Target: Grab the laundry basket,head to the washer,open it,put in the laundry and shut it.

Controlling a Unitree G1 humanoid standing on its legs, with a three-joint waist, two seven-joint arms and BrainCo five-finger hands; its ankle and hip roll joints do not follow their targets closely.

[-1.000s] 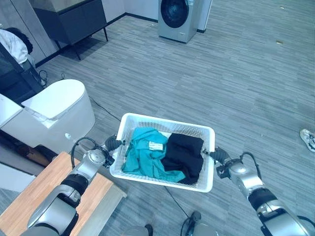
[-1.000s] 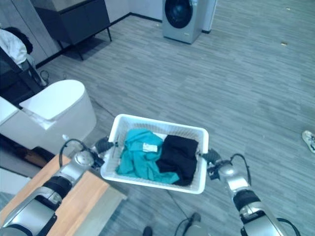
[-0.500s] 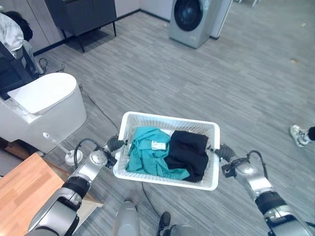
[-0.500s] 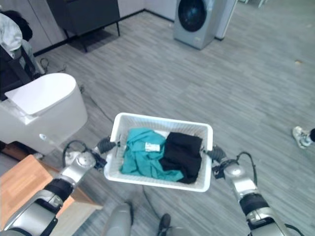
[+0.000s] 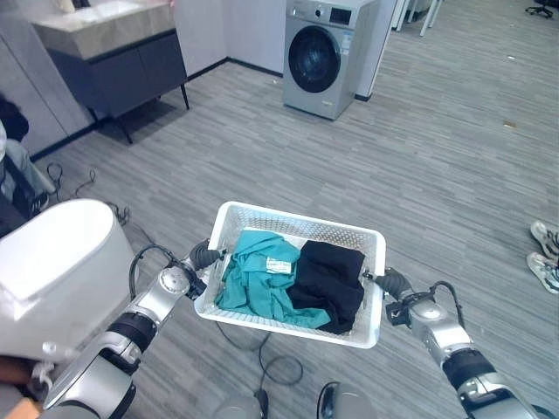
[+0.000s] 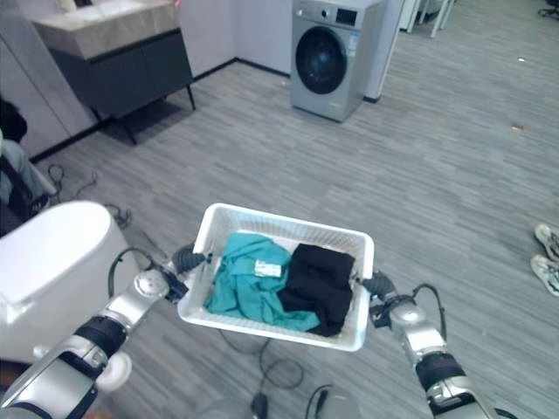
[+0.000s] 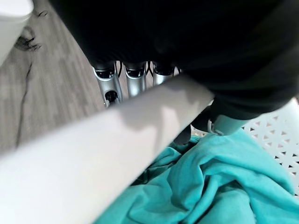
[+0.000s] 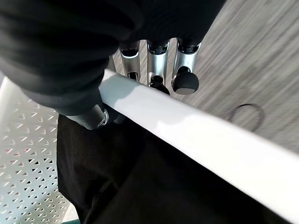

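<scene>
1. White toilet (image 5: pixel 52 262) at far left, on the grey wood-look floor (image 5: pixel 437 175).
2. Dark vanity cabinet (image 5: pixel 113 74) with light countertop at upper left, against the wall.
3. Left hand (image 5: pixel 199 258) clamps the left short rim of the laundry basket (image 5: pixel 301 223). In the left wrist view the fingers (image 7: pixel 135 81) hook under the white rim, thumb inside the basket over the rim, so it is pinching the edge.
4. White perforated laundry basket is held up off the floor between both hands, roughly centre in the head views, long side facing the robot.
5. Teal garment (image 5: pixel 258 279) lies crumpled in the basket's left half, with a small white tag on top.
6. Black garment (image 5: pixel 330 278) is bunched in the right half, touching the teal one, reaching the right wall.
7. Washer (image 5: pixel 321 54) stands at top centre, well apart from the basket. Silver-grey front loader, round dark door closed.
8. Right hand (image 5: pixel 390 284) grips the right short rim. In the right wrist view its fingers (image 8: pixel 159 63) curl under the rim outside, thumb inside against the black cloth, so it is pinching the rim.
9. A person's sneakers (image 5: pixel 546 253) at the far right edge, on the floor.
</scene>
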